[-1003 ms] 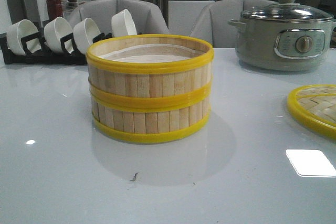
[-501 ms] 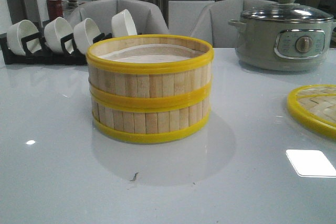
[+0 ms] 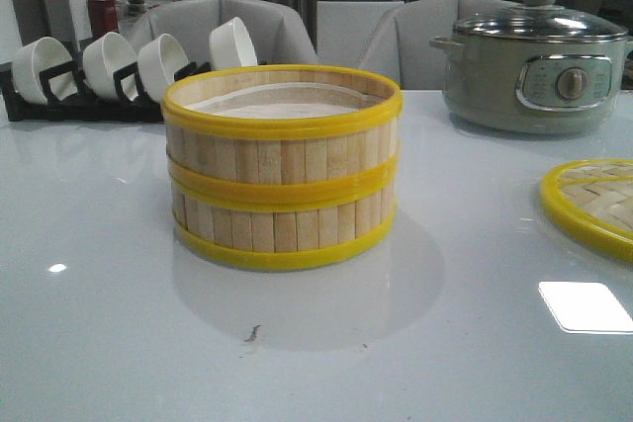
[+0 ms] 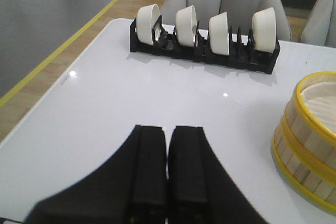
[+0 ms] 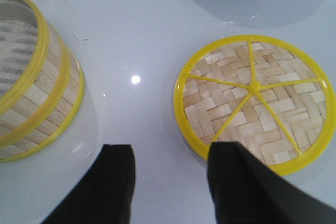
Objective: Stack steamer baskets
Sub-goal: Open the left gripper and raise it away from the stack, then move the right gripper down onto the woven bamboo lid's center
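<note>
Two steamer baskets stand stacked in the middle of the table, the upper basket (image 3: 282, 135) squarely on the lower one (image 3: 285, 229). Both are bamboo-slat rings with yellow rims, and a pale liner shows inside the top one. The stack (image 4: 310, 135) also shows at the edge of the left wrist view and again, as the stack (image 5: 31, 93), in the right wrist view. My left gripper (image 4: 168, 129) hovers shut over bare table, apart from the stack. My right gripper (image 5: 170, 153) is open above the table between the stack and the lid. Neither gripper appears in the front view.
A flat woven-bamboo lid (image 5: 254, 100) with a yellow rim lies right of the stack, also seen as the lid (image 3: 593, 205) at the front view's right edge. A grey-green electric pot (image 3: 534, 61) stands back right. A black rack of several white bowls (image 3: 119, 71) stands back left.
</note>
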You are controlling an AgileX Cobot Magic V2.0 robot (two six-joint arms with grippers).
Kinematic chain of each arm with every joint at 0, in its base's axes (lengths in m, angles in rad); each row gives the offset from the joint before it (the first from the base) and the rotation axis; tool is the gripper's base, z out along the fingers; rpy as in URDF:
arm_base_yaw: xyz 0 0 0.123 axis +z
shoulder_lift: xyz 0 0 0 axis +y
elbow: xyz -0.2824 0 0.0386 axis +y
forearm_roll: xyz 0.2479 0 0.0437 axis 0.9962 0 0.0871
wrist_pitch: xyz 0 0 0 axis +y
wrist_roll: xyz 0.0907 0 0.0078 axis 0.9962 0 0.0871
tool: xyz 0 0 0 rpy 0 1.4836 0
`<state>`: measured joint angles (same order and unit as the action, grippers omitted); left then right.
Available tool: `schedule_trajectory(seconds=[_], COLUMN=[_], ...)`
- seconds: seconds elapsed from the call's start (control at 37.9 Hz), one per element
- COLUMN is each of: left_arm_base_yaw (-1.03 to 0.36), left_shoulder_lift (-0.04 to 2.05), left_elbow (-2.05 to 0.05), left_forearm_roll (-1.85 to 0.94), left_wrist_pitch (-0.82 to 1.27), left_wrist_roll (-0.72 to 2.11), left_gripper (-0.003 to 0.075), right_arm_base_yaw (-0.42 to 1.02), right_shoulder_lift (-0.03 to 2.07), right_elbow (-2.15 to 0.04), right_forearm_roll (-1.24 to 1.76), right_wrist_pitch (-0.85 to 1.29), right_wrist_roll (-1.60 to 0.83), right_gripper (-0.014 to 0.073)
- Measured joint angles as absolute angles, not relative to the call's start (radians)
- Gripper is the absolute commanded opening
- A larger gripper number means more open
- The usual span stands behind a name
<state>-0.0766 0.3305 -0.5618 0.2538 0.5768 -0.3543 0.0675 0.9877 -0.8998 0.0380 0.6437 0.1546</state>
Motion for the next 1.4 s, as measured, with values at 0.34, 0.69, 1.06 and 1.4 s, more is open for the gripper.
schedule_trajectory(seconds=[0.34, 0.69, 1.06, 1.4], left_arm_base_yaw=[-0.077, -0.077, -0.077, -0.077], left_shoulder_lift=[0.330, 0.330, 0.330, 0.330], left_elbow=[-0.493, -0.460, -0.460, -0.460], left_forearm_roll=[0.364, 0.367, 0.367, 0.367], left_wrist_pitch=[0.375, 0.361, 0.361, 0.361], left_wrist_roll=[-0.354, -0.354, -0.354, -0.354], left_gripper=[0.0087, 0.0087, 0.0087, 0.0087], right_arm_base_yaw=[0.067, 0.067, 0.067, 0.067], right_shoulder_lift=[0.988, 0.988, 0.988, 0.988], right_elbow=[-0.900, -0.900, -0.900, -0.900], right_forearm_roll=[0.038, 0.038, 0.047, 0.058], right_wrist_pitch=[0.620, 0.613, 0.605, 0.595], right_wrist_roll=[0.155, 0.155, 0.155, 0.155], right_gripper=[0.0424, 0.0424, 0.0415, 0.0157])
